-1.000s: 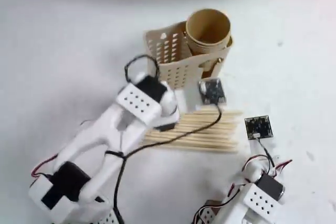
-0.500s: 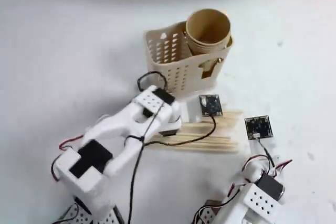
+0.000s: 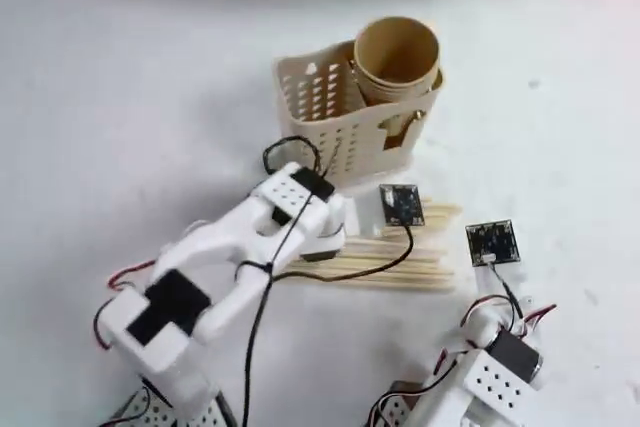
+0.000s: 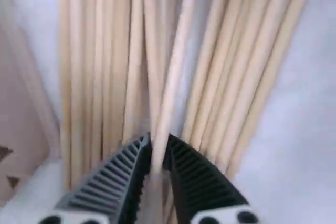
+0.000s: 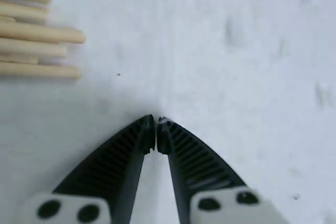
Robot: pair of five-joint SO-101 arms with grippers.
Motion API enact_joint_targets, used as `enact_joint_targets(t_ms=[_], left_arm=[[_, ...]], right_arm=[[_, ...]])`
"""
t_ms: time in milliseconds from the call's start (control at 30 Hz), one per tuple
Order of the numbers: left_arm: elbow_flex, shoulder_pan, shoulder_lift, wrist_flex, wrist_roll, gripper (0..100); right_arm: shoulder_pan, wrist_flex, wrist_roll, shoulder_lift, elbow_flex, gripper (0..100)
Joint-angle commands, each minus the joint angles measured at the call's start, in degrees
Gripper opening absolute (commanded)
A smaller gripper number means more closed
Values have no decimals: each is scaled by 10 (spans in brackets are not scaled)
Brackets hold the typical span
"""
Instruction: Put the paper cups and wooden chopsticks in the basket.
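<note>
We see a white table. A pale, perforated basket stands on it toward the far middle. Just in front of the basket the chopsticks lie flat on the top, side by side in a loose bundle that runs across the table, with uneven ends.

Bright, even light from above in the high view; white desk close to washed out, no hard glare spots. Shadows soft and faint: a pale one at the foot of the basket, a darker patch under the left arm. Room behind the desk is dark. Left wrist view: chopsticks evenly lit, thin shadow lines between them, left gripper dark. Right wrist view: desk dimmer, soft shade around the right gripper.
</note>
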Motion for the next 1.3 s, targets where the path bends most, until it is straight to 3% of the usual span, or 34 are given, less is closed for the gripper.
enact_joint_targets(t_ms=[0,467,700,1267], left_arm=[[40,0,-100,5,-3,22],[141,-18,-329,11,45,22],[183,-22,-306,9,35,22],[224,-411,-261,40,-211,22]], right_arm=[[11,-9,7,-3,-2,24],[11,-9,7,-3,-2,24],[11,-9,7,-3,-2,24],[11,-9,7,-3,-2,24]])
